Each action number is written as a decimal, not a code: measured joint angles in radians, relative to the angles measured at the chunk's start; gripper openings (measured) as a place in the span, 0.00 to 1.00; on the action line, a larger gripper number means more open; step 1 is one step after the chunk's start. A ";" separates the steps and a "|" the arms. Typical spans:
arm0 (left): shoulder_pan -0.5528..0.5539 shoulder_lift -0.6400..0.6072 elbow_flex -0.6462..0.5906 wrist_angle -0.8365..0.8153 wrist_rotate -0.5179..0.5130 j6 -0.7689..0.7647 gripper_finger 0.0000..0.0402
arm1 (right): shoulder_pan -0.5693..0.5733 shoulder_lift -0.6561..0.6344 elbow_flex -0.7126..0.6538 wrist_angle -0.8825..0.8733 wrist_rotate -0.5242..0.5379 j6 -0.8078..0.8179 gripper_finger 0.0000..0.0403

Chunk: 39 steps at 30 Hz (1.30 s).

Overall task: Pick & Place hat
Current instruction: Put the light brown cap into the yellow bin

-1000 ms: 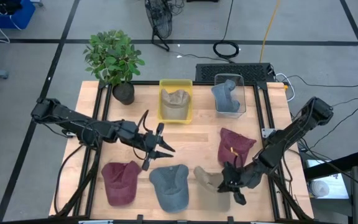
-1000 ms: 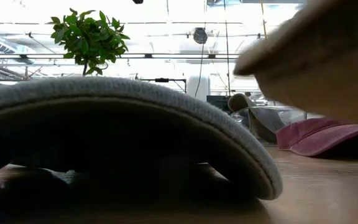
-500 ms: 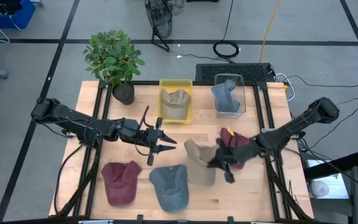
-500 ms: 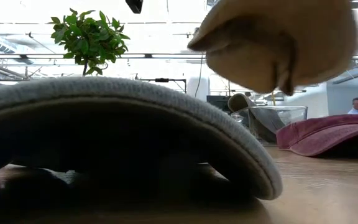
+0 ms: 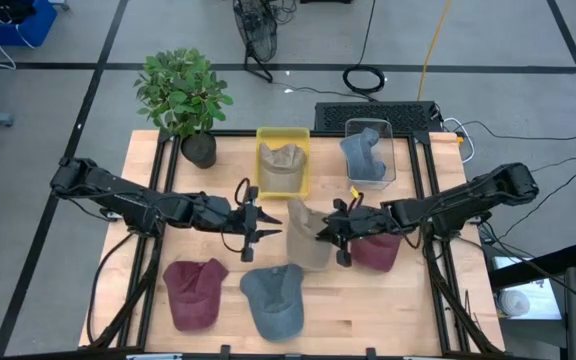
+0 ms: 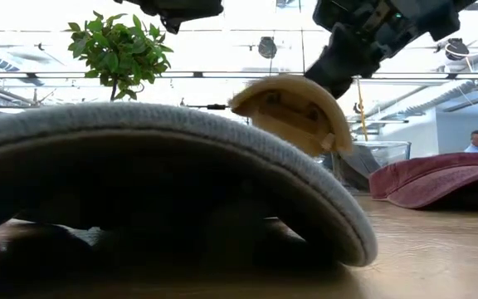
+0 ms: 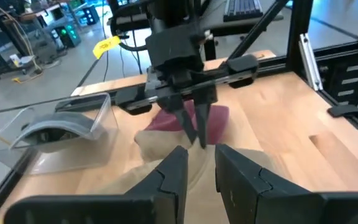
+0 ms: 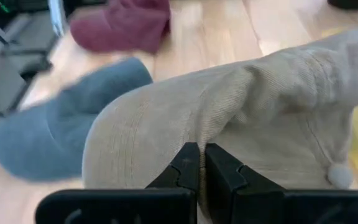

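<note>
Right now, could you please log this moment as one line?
right gripper: shut on tan hat, lifted | left gripper: open beside it

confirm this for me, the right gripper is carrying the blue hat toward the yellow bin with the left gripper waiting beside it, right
Not quite: the right gripper is carrying the tan hat, not the blue one. The high view shows the blue hat lying on the table's near edge. The rest holds: the yellow bin is just ahead, and the left gripper waits beside it.

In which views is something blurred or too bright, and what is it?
Low view: the grey cap's brim fills the foreground, soft and dark underneath; the ceiling behind is washed out; the tan cap is slightly smeared. Right wrist view: the grey cap and maroon cap behind are blurred. High view: evenly lit, sharp.
</note>
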 joint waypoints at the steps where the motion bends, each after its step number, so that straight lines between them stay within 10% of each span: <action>1: 0.002 0.003 0.000 -0.008 -0.001 -0.005 0.22 | -0.004 0.009 0.000 0.022 -0.005 -0.012 0.01; 22: 0.012 0.347 0.339 -0.415 -0.052 -0.042 0.23 | -0.035 0.153 0.035 0.102 -0.020 -0.035 0.02; 39: 0.018 0.451 0.428 -0.500 -0.084 -0.068 0.63 | -0.030 0.147 0.034 0.100 -0.022 -0.038 0.03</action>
